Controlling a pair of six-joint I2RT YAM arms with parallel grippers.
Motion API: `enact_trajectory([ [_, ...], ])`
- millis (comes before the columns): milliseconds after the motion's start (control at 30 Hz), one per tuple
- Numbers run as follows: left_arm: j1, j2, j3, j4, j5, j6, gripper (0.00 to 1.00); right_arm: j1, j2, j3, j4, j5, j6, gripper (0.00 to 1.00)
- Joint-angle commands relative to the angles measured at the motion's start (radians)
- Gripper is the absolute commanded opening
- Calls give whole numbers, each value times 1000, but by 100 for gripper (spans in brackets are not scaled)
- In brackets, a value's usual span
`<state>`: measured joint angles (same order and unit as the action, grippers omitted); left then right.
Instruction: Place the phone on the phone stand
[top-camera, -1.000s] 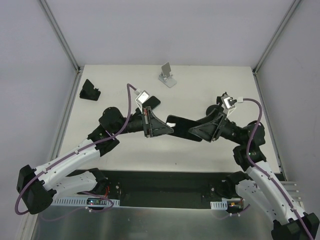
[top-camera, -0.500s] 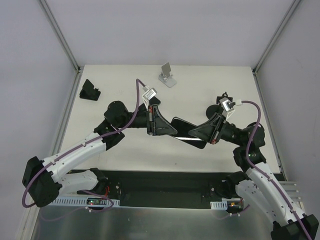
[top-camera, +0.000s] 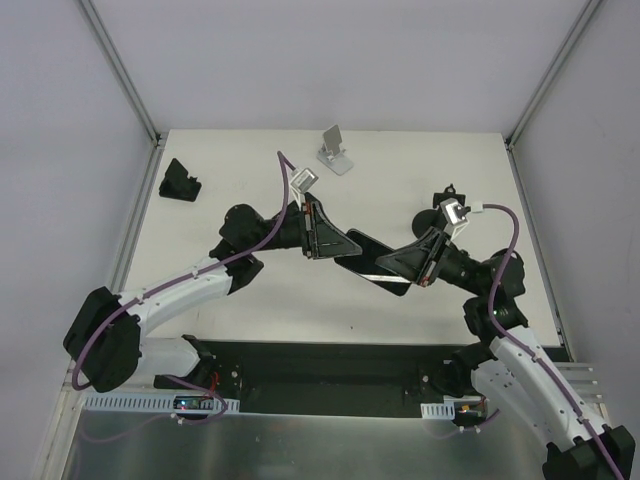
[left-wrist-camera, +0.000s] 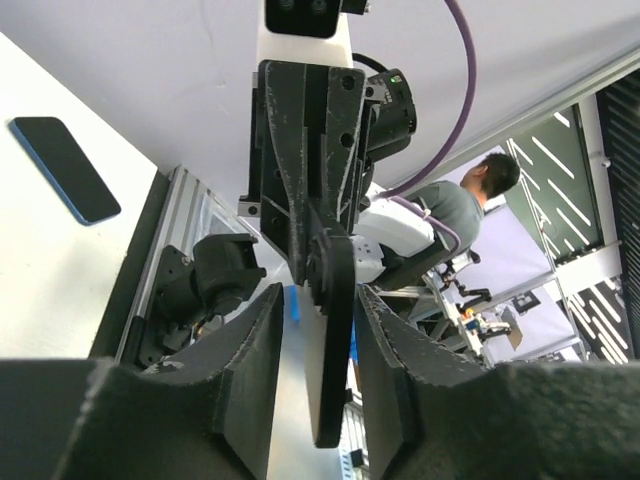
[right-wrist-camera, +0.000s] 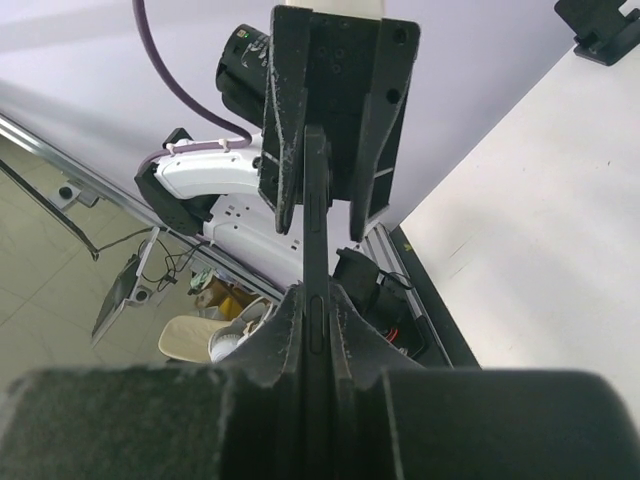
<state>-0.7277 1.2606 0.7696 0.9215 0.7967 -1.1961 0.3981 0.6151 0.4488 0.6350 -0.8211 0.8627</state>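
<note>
Because the phone (top-camera: 365, 250) hangs in the air between two claws instead of lying on the table (top-camera: 300, 300), the overhead view shows where trouble could start. The left claw (top-camera: 345, 248) has one end of the phone between its fingers and the right claw (top-camera: 385, 266) has the other. The phone stand (top-camera: 335, 150) sits well beyond both claws, toward the far edge of the table. In the left wrist view the left claw (left-wrist-camera: 325, 330) stands partly open, with a gap on either side of the phone (left-wrist-camera: 328, 350), so it grips nothing. A dark phone-like slab (left-wrist-camera: 62, 168) lies flat on the table off to this claw's left. If that claw draws away at an angle, a finger could catch the phone and twist it. In the right wrist view the right claw (right-wrist-camera: 315, 310) is closed tight on the thin edge of the phone (right-wrist-camera: 314, 200), pinching it edge-on near one end. I judge that narrow pinch the main risk. The long free end could lever round or slip out on the way to the phone stand. A tilted phone might knock the stand over rather than settle on it.
</note>
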Motion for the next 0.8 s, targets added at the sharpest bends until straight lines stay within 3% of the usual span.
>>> enact_trajectory([
  [0,-21,-64,10,50,18,44,27,5,0,18,103,24,18,1],
  [100,-36,-122,68,-220,-16,186,14,4,8,14,91,27,4,1],
  [233,-47,-151,105,-302,-25,221,0,5,5,18,81,49,-16,1],
  [333,-53,-208,140,-444,-88,285,0,7,5,22,42,106,-42,4],
  [367,-52,-233,180,-502,-135,320,0,8,12,33,31,109,-48,21],
  [400,-52,-268,224,-755,-183,375,0,4,20,53,-19,114,-82,55],
  [433,-52,-277,282,-892,-233,503,0,1,21,62,-55,120,-103,66],
  [500,-21,-280,442,-1212,-344,593,0,-16,5,71,-171,143,-135,83],
  [600,69,-251,601,-1427,-359,714,0,-48,-67,50,-315,183,-198,95],
  [767,244,-181,759,-1740,-424,880,0,-85,-86,-28,-344,111,-182,96],
])
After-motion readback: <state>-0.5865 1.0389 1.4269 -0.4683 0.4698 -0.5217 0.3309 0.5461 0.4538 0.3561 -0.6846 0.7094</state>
